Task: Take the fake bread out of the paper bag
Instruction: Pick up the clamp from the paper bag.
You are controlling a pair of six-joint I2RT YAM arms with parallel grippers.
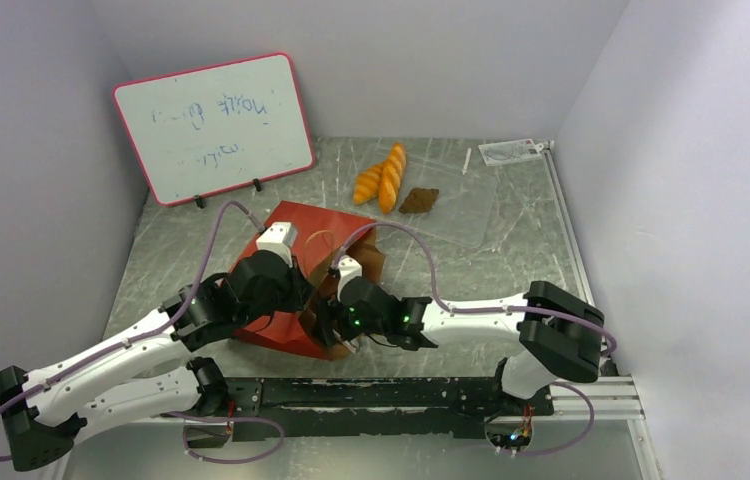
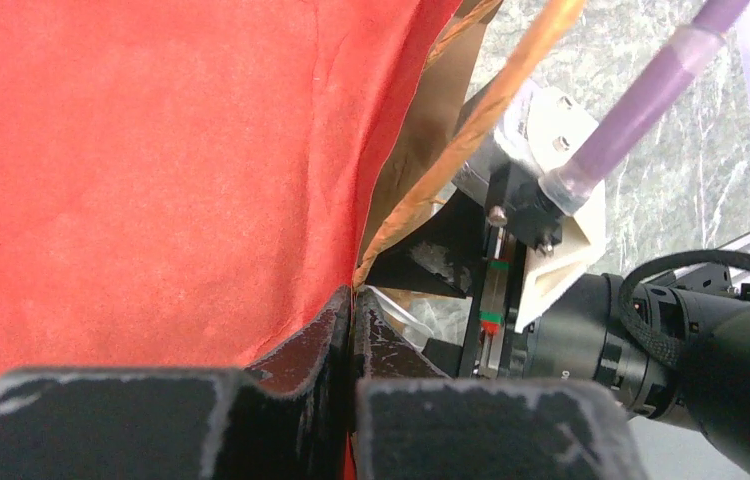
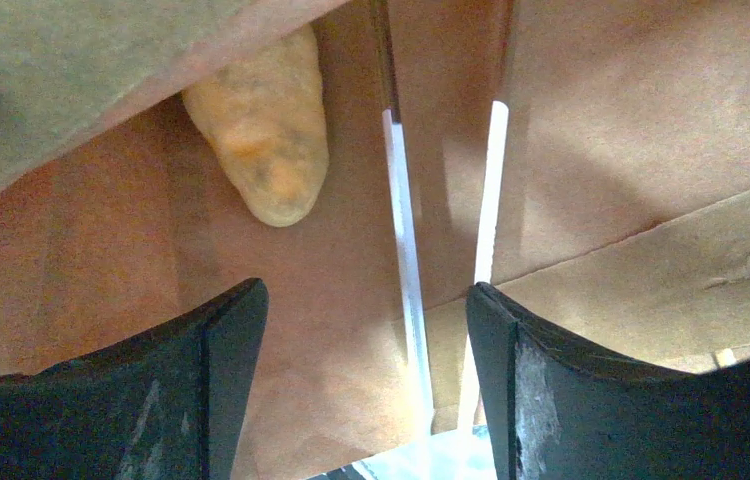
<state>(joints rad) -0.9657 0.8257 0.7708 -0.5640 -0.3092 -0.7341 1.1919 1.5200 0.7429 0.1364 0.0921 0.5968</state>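
Right wrist only: loaf (image 3: 266, 140) inside bag (image 3: 611, 130)

Paper bag (image 1: 301, 215) centre frame, on table (image 1: 511, 260). Three bread pieces (image 1: 391, 178) behind it, upper centre; whiteboard (image 1: 213, 125) upper left. Inside bag, wrist view: loaf (image 3: 266, 130) upper left, tweezers (image 3: 406, 250) right of it, my right gripper (image 3: 366, 340) at bottom edge.

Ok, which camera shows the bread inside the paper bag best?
The right wrist view: the loaf lies plainly inside the bag, on its brown paper. The top view hides it under the right arm; the left wrist view shows mostly the bag's red outside.
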